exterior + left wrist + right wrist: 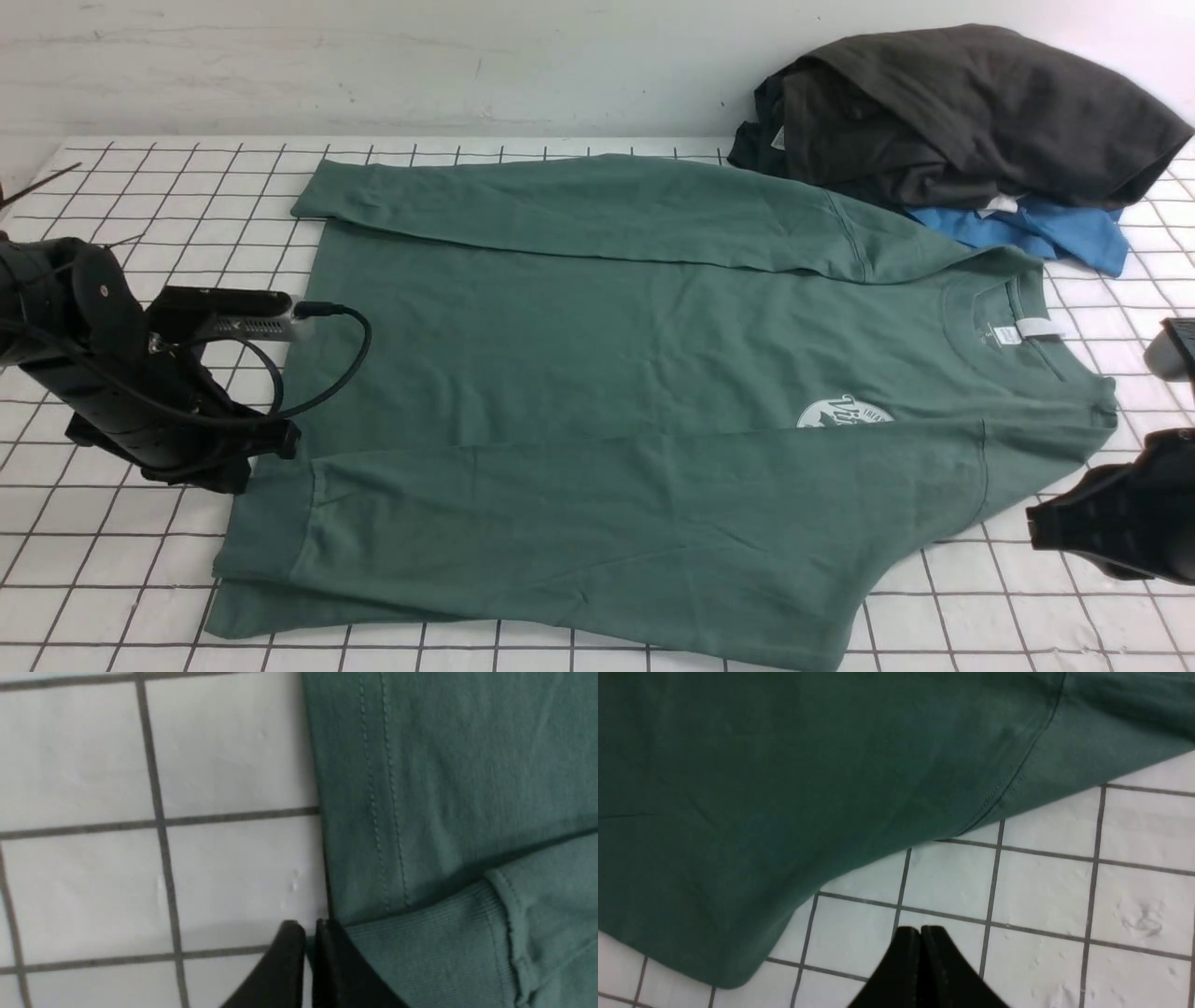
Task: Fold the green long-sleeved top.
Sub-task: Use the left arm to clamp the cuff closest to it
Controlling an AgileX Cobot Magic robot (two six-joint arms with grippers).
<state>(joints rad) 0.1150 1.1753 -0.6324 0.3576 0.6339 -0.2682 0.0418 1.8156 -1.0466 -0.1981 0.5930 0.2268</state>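
The green long-sleeved top (607, 373) lies flat on the gridded table, neck to the right, with both sleeves folded across the body. My left gripper (280, 446) is low at the near sleeve's ribbed cuff (420, 952). In the left wrist view it (306, 928) is shut at the cuff's edge, with a sliver of green cloth between the fingertips. My right gripper (1038, 527) hangs just right of the top's near shoulder. In the right wrist view it (920, 931) is shut over bare table, with nothing in it, a short way off the top's edge (784, 788).
A dark grey garment (962, 112) lies heaped on a small blue one (1055, 233) at the back right, touching the top's far shoulder. A white wall stands behind the table (140, 187).
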